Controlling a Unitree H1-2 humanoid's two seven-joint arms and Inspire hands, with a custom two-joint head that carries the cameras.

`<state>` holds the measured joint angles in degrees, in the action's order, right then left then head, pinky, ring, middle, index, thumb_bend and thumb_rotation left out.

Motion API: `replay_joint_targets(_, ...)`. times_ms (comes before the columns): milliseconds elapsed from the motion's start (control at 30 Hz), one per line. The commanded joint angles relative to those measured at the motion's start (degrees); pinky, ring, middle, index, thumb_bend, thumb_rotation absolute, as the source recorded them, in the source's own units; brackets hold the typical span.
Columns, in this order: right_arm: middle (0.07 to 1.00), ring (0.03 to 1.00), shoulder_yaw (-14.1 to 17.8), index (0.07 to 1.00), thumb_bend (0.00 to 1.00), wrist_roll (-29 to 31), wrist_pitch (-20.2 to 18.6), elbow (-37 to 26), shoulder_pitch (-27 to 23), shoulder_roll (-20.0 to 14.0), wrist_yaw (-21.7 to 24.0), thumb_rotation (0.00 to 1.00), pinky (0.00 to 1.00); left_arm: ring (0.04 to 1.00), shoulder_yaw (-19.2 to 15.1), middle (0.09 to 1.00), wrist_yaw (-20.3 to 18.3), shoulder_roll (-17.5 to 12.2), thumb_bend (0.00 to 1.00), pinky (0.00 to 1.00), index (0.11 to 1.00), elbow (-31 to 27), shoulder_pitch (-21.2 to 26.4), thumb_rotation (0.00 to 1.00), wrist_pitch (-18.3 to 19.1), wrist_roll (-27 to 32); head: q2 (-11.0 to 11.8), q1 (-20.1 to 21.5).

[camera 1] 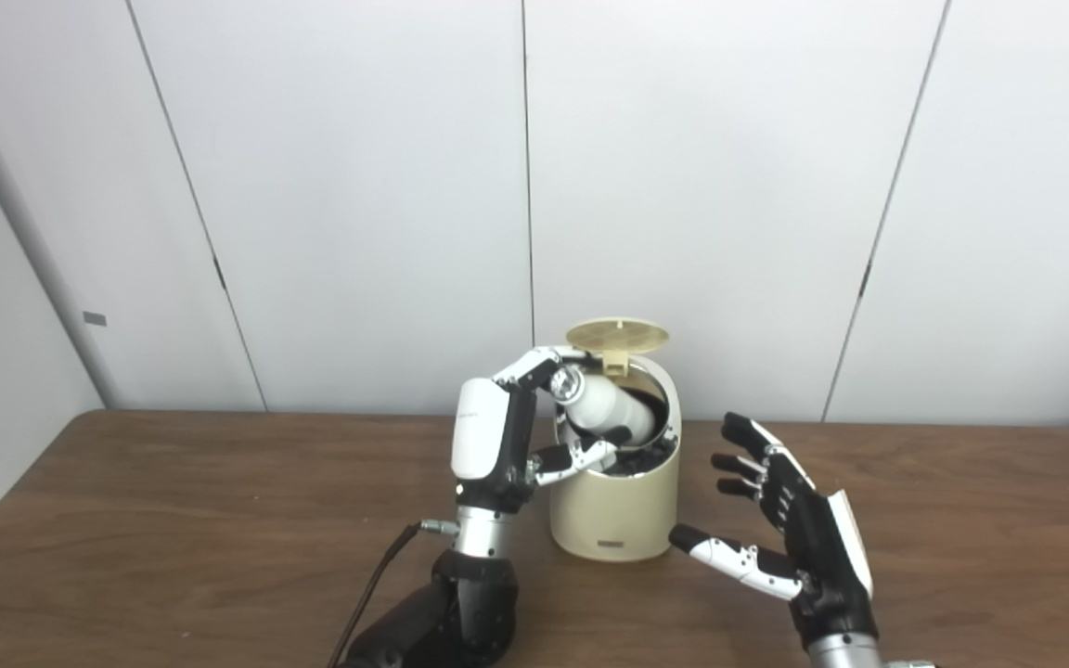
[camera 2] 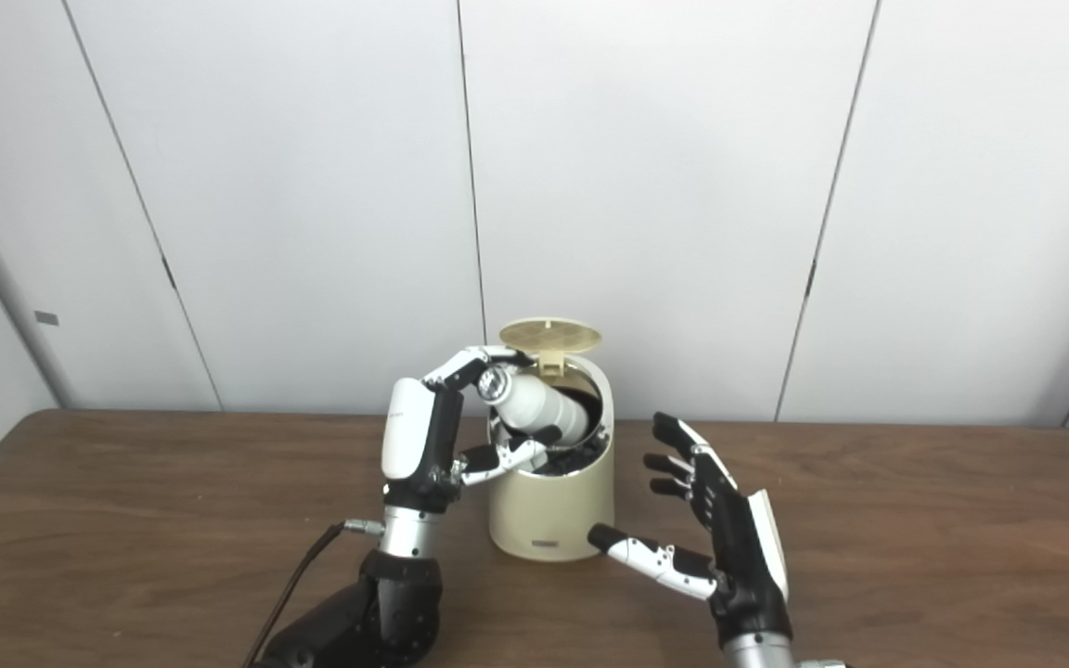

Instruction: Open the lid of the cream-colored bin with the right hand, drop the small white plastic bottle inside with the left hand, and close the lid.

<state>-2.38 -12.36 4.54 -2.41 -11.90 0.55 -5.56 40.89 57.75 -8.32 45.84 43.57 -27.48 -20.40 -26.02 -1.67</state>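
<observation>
L hand [camera 1: 497, 436] tips bottle [camera 1: 611, 408] into open bin [camera 1: 613, 506].

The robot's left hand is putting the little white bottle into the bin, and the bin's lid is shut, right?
Not quite. The lid is open, tipped up behind the bin; the left eye view shows it. The left hand does hold the white bottle in the opening.

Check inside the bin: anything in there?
The bottle tilts into the bin mouth, held by the left hand. Interior dark; the bottom is hidden.
</observation>
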Motion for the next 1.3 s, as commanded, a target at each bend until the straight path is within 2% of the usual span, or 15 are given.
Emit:
replay_joint_targets(0,0.852,0.776,0.03,0.827,0.76,0.22,1.53,-1.27,-2.04,0.1,-0.2,0.25,0.7,0.638,-0.66,0.713,-0.16,-0.63,0.85,0.54,0.737,-0.93,1.67,0.12,0.56,-0.32,-0.08,-0.04)
replay_joint_targets(300,0.858,0.774,0.07,0.834,0.76,0.42,1.37,-1.42,-2.02,-0.1,0.0,0.25,0.71,0.645,-1.22,0.731,-0.51,-0.91,0.84,0.53,0.764,-1.71,1.3,0.12,0.55,-0.84,-0.13,-0.21)
replay_joint_targets(533,0.856,0.775,0.01,0.831,0.76,0.67,1.6,-1.44,-1.96,-0.14,0.09,0.25,0.71,0.642,-0.89,0.717,-0.59,-1.55,0.81,0.53,0.742,-3.04,0.86,0.11,0.56,-0.72,0.18,-0.36)
replay_joint_targets(600,0.857,0.777,0.0,0.833,0.76,0.6,1.56,-1.49,-1.88,-0.15,0.03,0.25,0.71,0.623,-1.0,0.69,-0.54,-1.93,0.76,0.52,0.712,-4.19,0.36,0.1,0.55,-0.75,0.2,-0.42)
replay_joint_targets(700,0.857,0.777,0.07,0.834,0.76,0.69,1.53,-1.42,-1.89,-0.1,-0.04,0.25,0.7,0.565,-1.38,0.628,-1.19,-3.28,0.71,0.49,0.642,-7.73,-0.95,0.02,0.55,-0.56,0.35,-0.51)
replay_joint_targets(800,0.859,0.77,0.1,0.834,0.76,1.0,2.05,-0.87,-2.02,-0.26,0.04,0.24,0.69,0.519,-1.87,0.587,-1.42,-5.31,0.54,0.43,0.517,-11.71,-2.47,0.05,0.55,-1.29,0.75,-0.7)
replay_joint_targets(933,0.858,0.763,0.15,0.831,0.75,0.79,2.48,-0.13,-2.2,-0.54,-0.15,0.24,0.69,0.53,-4.39,0.585,-5.8,-8.21,0.51,0.44,0.495,-18.82,-5.74,0.06,0.56,1.57,1.03,-1.03)
replay_joint_targets(1167,0.857,0.773,0.25,0.829,0.75,1.05,2.89,0.67,-2.31,-1.22,-0.14,0.24,0.69,0.526,-13.07,0.588,-13.79,-10.55,0.51,0.43,0.493,-26.89,-12.0,0.06,0.56,4.76,1.57,-1.05)
replay_joint_targets(1267,0.857,0.769,0.3,0.83,0.75,1.14,3.19,1.14,-2.29,-1.7,0.0,0.24,0.7,0.547,-17.36,0.605,-20.47,-11.11,0.51,0.45,0.495,-30.52,-15.49,0.05,0.56,11.64,2.01,-0.21)
